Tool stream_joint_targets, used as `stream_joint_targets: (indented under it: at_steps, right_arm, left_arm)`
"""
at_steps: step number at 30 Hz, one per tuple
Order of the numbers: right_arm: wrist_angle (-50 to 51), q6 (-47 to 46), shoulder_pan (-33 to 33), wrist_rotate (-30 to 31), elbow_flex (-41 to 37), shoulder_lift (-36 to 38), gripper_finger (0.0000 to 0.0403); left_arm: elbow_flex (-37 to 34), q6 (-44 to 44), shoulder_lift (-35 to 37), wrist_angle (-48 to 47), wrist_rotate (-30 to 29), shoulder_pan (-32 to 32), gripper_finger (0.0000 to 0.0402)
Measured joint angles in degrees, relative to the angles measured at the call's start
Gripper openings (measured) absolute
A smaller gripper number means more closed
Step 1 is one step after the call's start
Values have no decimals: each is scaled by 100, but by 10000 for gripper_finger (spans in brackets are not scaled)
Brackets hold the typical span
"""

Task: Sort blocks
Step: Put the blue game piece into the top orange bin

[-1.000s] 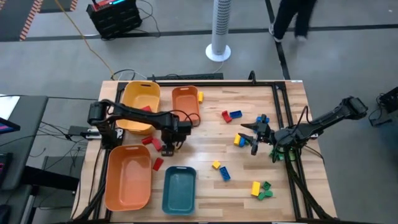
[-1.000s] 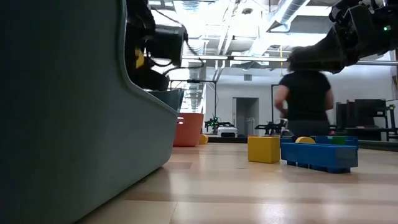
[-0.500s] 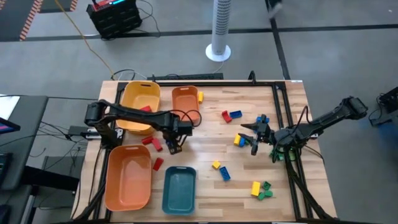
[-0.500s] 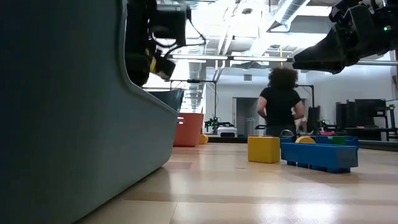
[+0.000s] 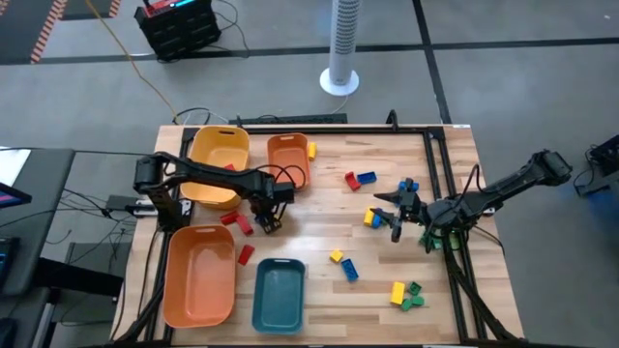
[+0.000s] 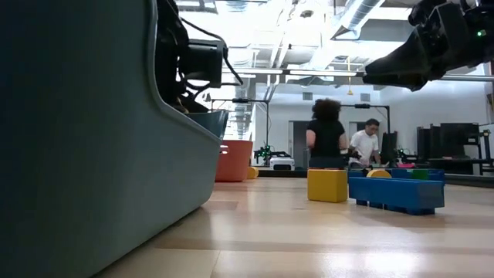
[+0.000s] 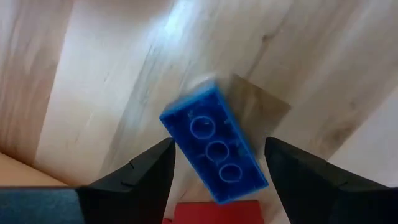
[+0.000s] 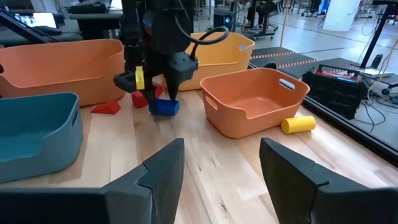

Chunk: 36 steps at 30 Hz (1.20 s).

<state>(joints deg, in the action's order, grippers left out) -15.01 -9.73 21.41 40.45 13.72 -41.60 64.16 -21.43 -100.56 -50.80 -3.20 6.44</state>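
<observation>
Blue brick framed between opened fingers

The left gripper [image 5: 268, 220] is spread over a blue brick [image 7: 215, 148] lying beside red bricks [image 5: 235, 221] near the small orange tray [image 5: 287, 145]; the right gripper [image 5: 394, 215] is held open among scattered bricks [image 5: 368, 217].

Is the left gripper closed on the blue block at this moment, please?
No, the left gripper is open, its fingers clear of the blue block.

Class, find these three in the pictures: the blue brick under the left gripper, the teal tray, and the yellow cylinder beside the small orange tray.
blue brick [image 7: 214, 148], left wrist view, hollow underside.
teal tray [image 5: 279, 312], high view, near rim.
yellow cylinder [image 8: 298, 125], right wrist view, its side.
</observation>
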Motion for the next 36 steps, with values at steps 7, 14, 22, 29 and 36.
stream_joint_targets:
  at_steps: [7,14,22,29,36]
  right_arm:
    - [-58,58,0,2,0,0,223]
    - [-15,31,0,2,0,0,223]
    - [-3,8,0,2,0,0,223]
    - [-3,5,0,3,0,0,223]
    - [-14,8,0,4,0,0,223]
  left_arm:
    - [0,902,-4,243,291,-177,242]
    - [156,2016,-4,214,-80,-595,242]
    - [339,1742,-4,-74,-357,-675,242]
    - [139,1520,-4,58,-71,-464,242]
    - [-68,1505,-4,194,56,-437,242]
